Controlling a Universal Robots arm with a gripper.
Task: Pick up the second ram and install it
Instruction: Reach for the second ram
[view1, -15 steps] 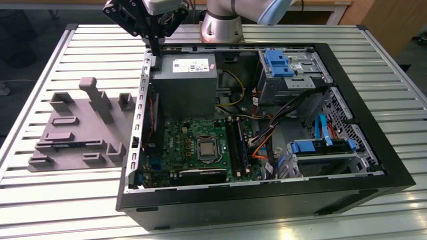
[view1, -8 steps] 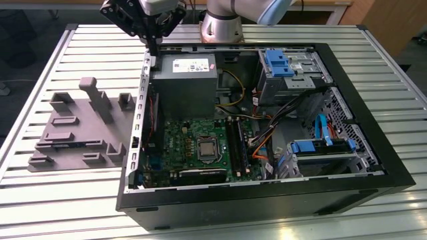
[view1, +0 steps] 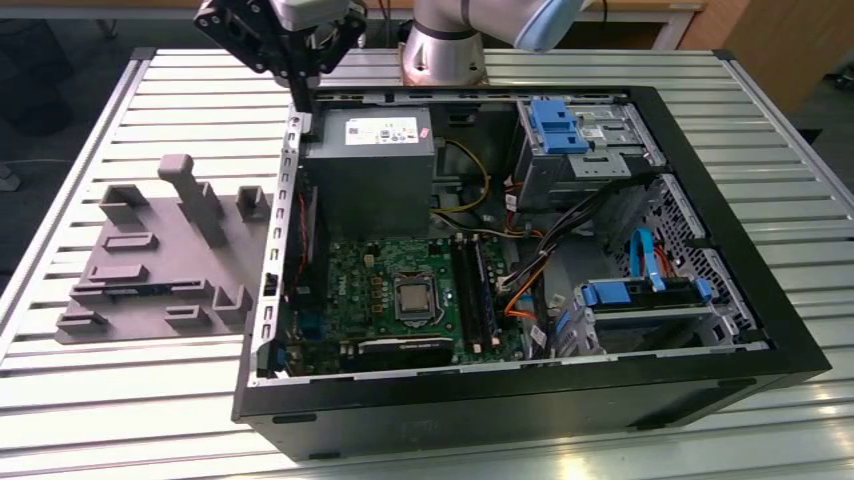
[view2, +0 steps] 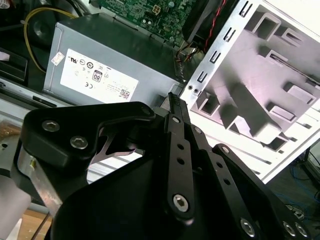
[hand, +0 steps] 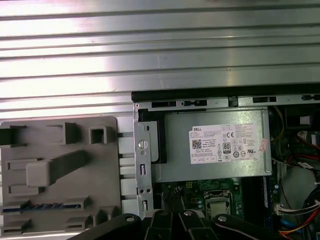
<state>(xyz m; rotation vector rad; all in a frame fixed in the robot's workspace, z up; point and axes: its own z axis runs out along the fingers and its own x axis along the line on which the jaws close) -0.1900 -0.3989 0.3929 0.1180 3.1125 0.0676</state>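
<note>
The second ram (view1: 140, 290) is a thin dark blue-green stick standing on edge in a slot of the grey fixture (view1: 160, 255), at the exterior view's left of the open computer case (view1: 534, 390). The first wrist view shows the second ram (hand: 42, 206) in the fixture (hand: 60, 165) too. My gripper (view1: 304, 100) hangs over the case's far corner by the power supply (view1: 367, 165), well away from the stick. Its black fingers (view2: 174, 100) are pressed together with nothing between them. The long black slots (view1: 474, 290) lie on the motherboard (view1: 387, 290).
Blue drive brackets (view1: 554, 125) and a second one (view1: 641, 292) sit on the case's side toward the exterior view's right, with orange and black cables (view1: 527, 285) between. The arm's base (view1: 447, 50) stands behind the case. The slatted metal table (view1: 134, 400) runs out past the fixture.
</note>
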